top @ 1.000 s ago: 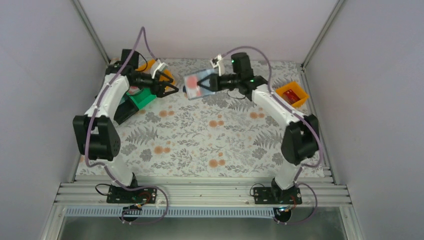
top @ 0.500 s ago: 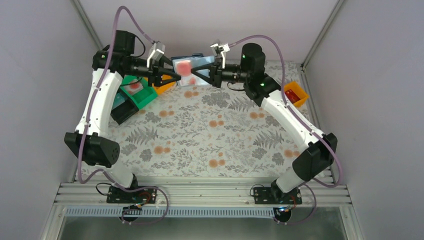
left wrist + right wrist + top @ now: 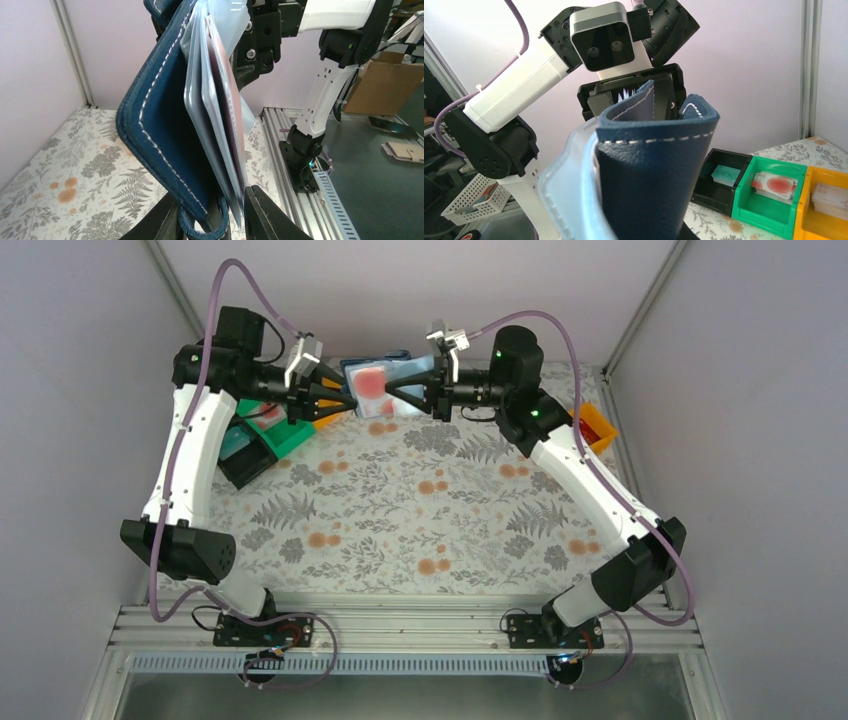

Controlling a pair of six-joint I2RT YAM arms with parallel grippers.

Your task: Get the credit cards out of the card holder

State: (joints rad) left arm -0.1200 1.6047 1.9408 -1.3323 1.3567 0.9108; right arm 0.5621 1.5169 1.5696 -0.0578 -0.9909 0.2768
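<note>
Right gripper (image 3: pixel 412 397) clamped the navy card holder (image 3: pixel 160 125) aloft over the floral table's (image 3: pixel 400 510) far end, credit cards (image 3: pixel 220 125) presented to the left gripper (image 3: pixel 212 220), whose narrow jaws straddled card edges and holder flap, presumably for extraction; actual clamping indeterminate.

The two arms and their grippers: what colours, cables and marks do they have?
Both the left arm and the right arm have white links with black joints. A purple cable loops along each. The left gripper and the right gripper are black, and each carries a silver-grey camera block. Small green lights glow on the right arm.
</note>
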